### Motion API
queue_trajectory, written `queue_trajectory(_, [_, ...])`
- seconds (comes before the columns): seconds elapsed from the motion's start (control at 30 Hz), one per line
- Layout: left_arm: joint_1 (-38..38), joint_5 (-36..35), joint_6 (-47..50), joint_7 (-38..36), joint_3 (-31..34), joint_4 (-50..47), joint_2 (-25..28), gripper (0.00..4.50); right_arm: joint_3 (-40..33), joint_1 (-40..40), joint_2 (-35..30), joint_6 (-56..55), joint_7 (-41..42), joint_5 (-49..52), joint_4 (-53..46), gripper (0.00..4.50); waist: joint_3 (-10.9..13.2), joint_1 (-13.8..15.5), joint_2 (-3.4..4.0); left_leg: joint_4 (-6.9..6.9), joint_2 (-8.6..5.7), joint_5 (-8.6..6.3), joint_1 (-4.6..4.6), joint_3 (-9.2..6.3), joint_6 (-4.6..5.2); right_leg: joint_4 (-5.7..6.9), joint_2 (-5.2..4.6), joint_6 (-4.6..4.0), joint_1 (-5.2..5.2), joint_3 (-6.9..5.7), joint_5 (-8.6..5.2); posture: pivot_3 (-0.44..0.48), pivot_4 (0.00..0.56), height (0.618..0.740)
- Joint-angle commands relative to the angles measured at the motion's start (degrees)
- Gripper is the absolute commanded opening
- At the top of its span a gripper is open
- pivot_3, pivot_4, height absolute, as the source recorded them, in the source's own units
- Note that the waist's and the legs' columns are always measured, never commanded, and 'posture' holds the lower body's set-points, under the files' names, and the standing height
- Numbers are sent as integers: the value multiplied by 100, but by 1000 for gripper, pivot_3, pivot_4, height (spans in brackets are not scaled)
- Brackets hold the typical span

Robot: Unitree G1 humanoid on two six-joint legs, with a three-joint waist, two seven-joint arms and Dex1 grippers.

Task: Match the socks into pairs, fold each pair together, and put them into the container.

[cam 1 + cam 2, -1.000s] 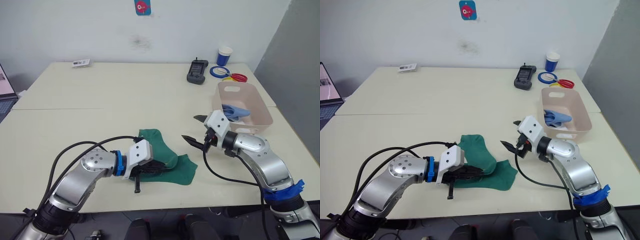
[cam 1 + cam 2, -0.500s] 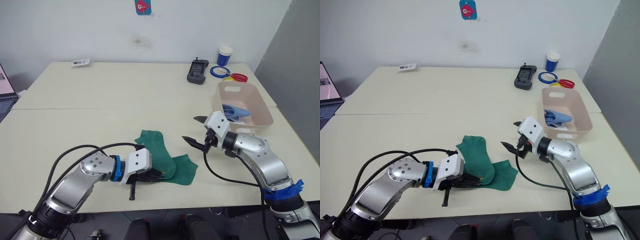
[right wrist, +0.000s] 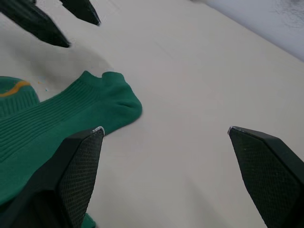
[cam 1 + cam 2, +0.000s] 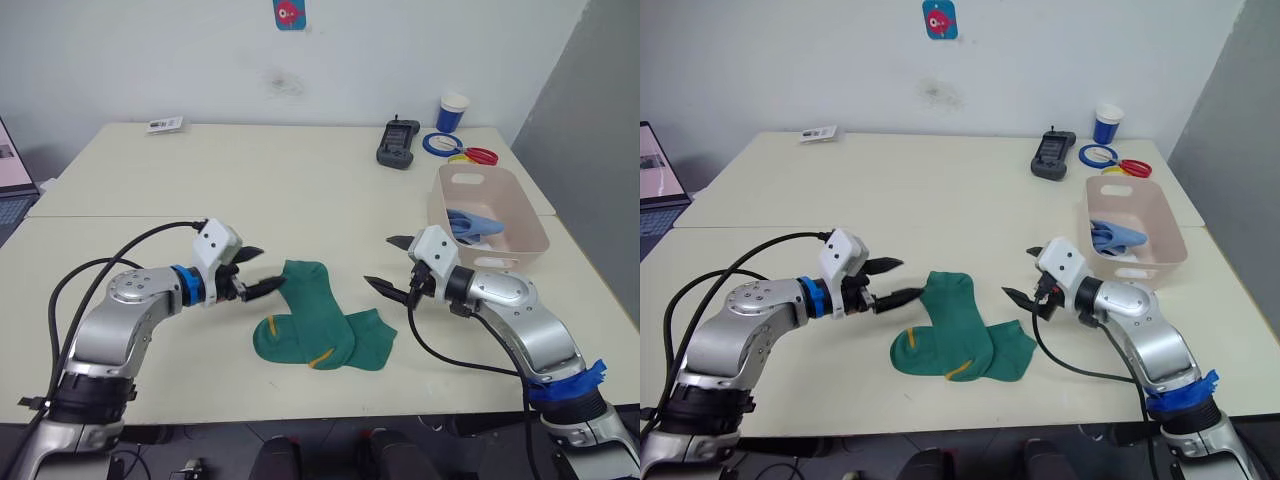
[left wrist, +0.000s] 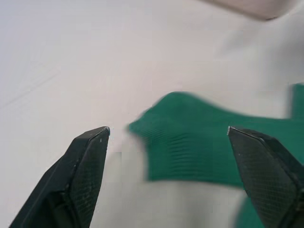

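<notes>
Near the front edge of the big cream table (image 4: pixel 300 190) lie the two dark green socks (image 4: pixel 325 325). They lie flat, one partly on top of the other, and small yellow marks show on them.

The left gripper (image 4: pixel 256 272) hangs just beside the socks, on their left. Its two black fingers are spread apart and hold nothing. One fingertip is close to the upper green sock's edge. The right gripper (image 4: pixel 385 263) hangs just to the right of the socks. Its fingers are spread wide too, and it holds nothing.

Farther back, by the table's right edge, stands the pale pink container (image 4: pixel 487 210). A light blue sock (image 4: pixel 470 222) lies inside it, with something white under it.

Near the far right corner are a black handset (image 4: pixel 396 144), a blue-and-white cup (image 4: pixel 451 112), a blue ring (image 4: pixel 440 144) and a red ring (image 4: pixel 480 155). A small card (image 4: pixel 162 125) lies near the far left corner. A laptop (image 4: pixel 660 172) sits off the left edge.

Behind the table is a white wall (image 4: pixel 400 50) with a small blue sticker (image 4: pixel 289 14) and a dirty smudge. A grey wall (image 4: pixel 590 130) stands on the right.
</notes>
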Motion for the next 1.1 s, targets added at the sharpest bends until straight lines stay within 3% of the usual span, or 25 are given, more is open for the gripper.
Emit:
queue_trajectory(0.03, [-395, 380, -440, 192, -213, 699, -233, 4115, 190, 6, -146, 258, 415, 228, -437, 4500, 0, 4, 0, 0, 0, 0, -1, 1, 0, -1, 0, 0, 0, 0, 0, 0, 150, 740])
queue_trajectory(0.2, [-722, 615, -833, 74, -436, 1333, -530, 4115, 554, 79, -342, 449, 793, 200, -546, 4500, 0, 7, -1, 0, -1, 0, -5, -2, 0, -3, 0, 0, 0, -3, 0, 0, 150, 740])
queue_trajectory(0.73, [-855, 829, -963, -102, -653, 1591, -758, 4115, 582, 165, -342, 699, 796, 237, -677, 4500, -1, -6, -1, 3, 0, 0, 0, -2, 0, 6, 1, 1, 0, -3, 1, 0, 150, 740])
queue_trajectory(1.1, [-960, 966, -1003, -157, -720, 1709, -863, 549, 1033, 197, -424, 1169, 1304, 429, -622, 4500, -1, -9, -2, 3, 0, 0, 0, -4, 0, 7, 1, 1, 1, -4, 1, 0, 150, 740])
